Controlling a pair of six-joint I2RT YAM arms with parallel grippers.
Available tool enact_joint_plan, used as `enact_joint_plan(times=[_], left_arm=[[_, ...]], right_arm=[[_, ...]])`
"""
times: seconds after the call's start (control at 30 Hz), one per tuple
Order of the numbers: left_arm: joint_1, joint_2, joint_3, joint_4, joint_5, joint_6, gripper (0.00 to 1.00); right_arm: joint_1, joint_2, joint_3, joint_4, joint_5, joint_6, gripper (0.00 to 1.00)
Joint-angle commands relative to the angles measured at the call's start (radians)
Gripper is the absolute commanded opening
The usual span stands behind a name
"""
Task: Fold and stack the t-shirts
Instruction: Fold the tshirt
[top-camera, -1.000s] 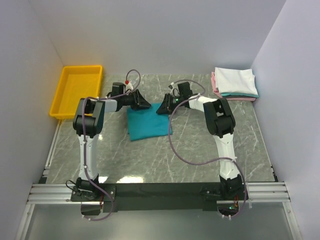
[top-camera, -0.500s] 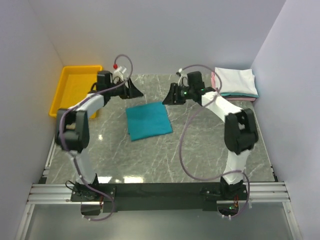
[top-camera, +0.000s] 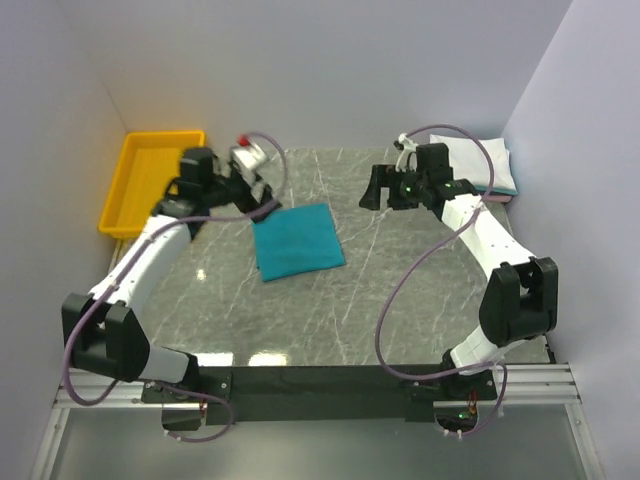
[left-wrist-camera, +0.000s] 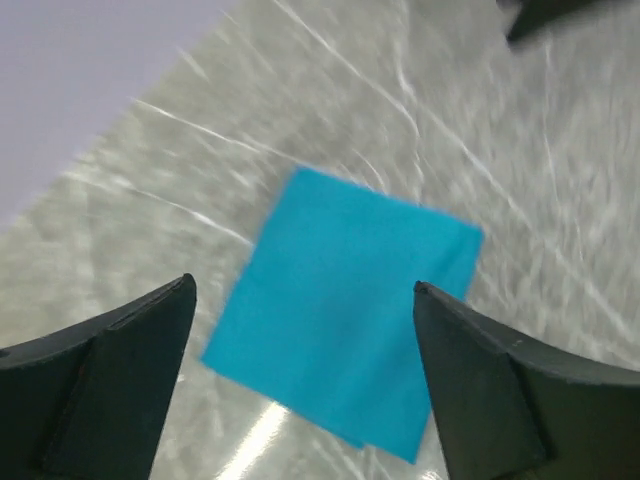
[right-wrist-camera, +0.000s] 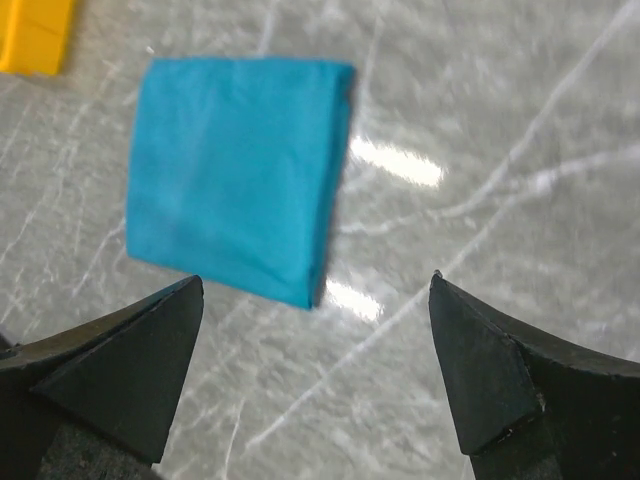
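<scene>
A teal t-shirt (top-camera: 298, 240), folded into a flat rectangle, lies alone on the marble table, free of both grippers. It also shows in the left wrist view (left-wrist-camera: 345, 320) and the right wrist view (right-wrist-camera: 235, 170). My left gripper (top-camera: 256, 199) hovers above the shirt's far left corner, jaws wide open and empty (left-wrist-camera: 302, 285). Off to the right of the shirt, my right gripper (top-camera: 374, 190) hangs above bare table, open and empty as well (right-wrist-camera: 316, 278). A stack of folded t-shirts (top-camera: 495, 165), white on top, sits at the back right, partly hidden by my right arm.
A yellow plastic bin (top-camera: 150, 180) stands at the back left; its corner shows in the right wrist view (right-wrist-camera: 35, 35). White walls close in the table on the left, back and right.
Both grippers have opened wide and drawn up and away from the teal t-shirt, the left one to the left, the right one to the right. The shirt has stayed in place.
</scene>
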Motion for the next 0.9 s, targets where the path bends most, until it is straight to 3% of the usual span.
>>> enact_joint_plan(times=[0.0,0.03,0.07,0.1,0.23,0.5,0.87], left_arm=[[-0.171,-0.002,-0.121,-0.07,-0.107,0.176,0.93],[-0.22,-0.011,-0.157,-0.031,-0.149,0.212,0.88],[-0.274,-0.017,-0.192,0.003,-0.267,0.229,0.72],[-0.369,-0.02,-0.249,0.08,-0.319,0.239,0.66],[-0.501,0.015,-0.321,0.194,-0.377,0.283,0.58],[-0.655,0.161,-0.421,0.486,-0.485,0.404,0.5],[-0.661,0.36,-0.331,0.531,-0.431,0.403,0.42]], right_arm=[[-0.029,0.025,-0.02,-0.087,-0.141,0.016,1.0],[-0.034,0.018,-0.072,-0.05,-0.145,0.038,0.99],[-0.035,0.006,-0.105,-0.024,-0.148,0.079,0.97],[-0.035,-0.014,-0.135,-0.003,-0.147,0.102,0.97],[-0.051,-0.021,-0.266,0.103,-0.152,0.209,0.91],[-0.091,0.117,-0.306,0.212,-0.279,0.368,0.83],[-0.091,0.222,-0.318,0.298,-0.303,0.46,0.83]])
